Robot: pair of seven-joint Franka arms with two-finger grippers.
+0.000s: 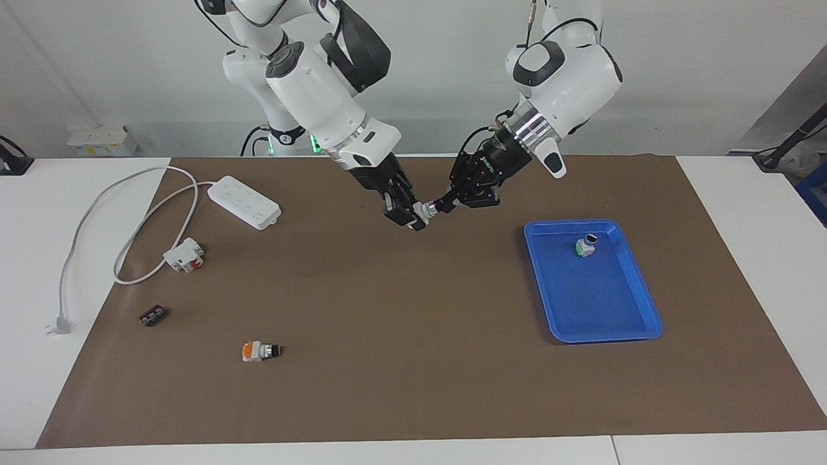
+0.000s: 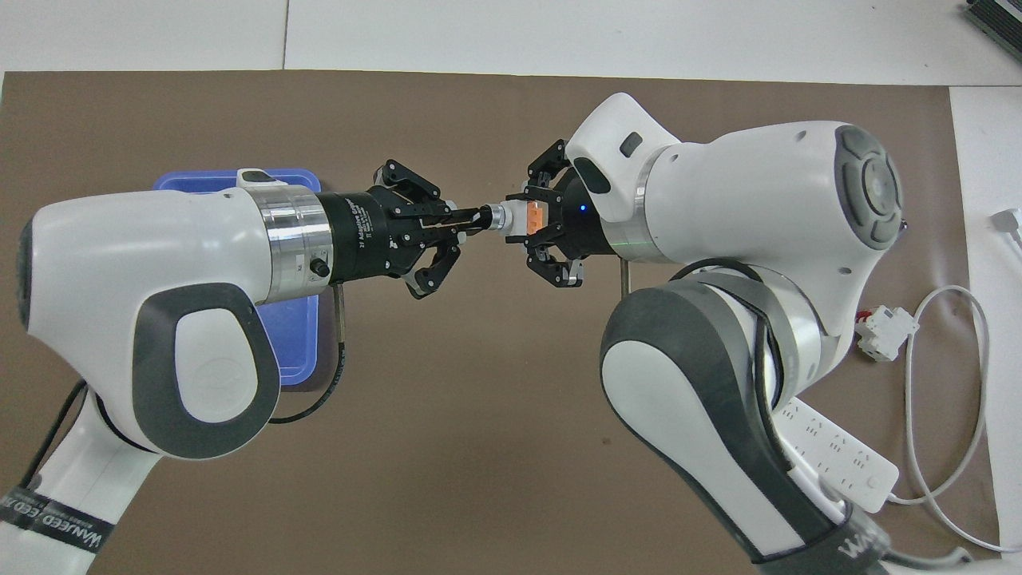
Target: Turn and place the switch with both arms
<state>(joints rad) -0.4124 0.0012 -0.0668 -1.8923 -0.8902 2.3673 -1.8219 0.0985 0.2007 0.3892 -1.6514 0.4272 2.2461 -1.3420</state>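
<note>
**Both my grippers on one switch in mid-air**

My two arms meet above the brown mat [image 1: 413,361], over its middle, toward the side far from my bases. My right gripper [image 1: 408,214] clamps the switch [image 1: 424,210] by its orange end block; my left gripper [image 1: 442,205] is closed on the black knob at its other end. The switch hangs level between them, clear of the mat.

The blue tray [image 1: 636,284] sits toward my left arm's end, with a second switch [image 1: 586,246] lying in the part of it nearer to me. Toward my right arm's end lie a white power strip [image 1: 244,202] with its looping cable [image 1: 84,223], a white-and-red block [image 1: 184,255], a third switch [image 1: 260,351] farther from me, and a small black strip [image 1: 152,316].
</note>
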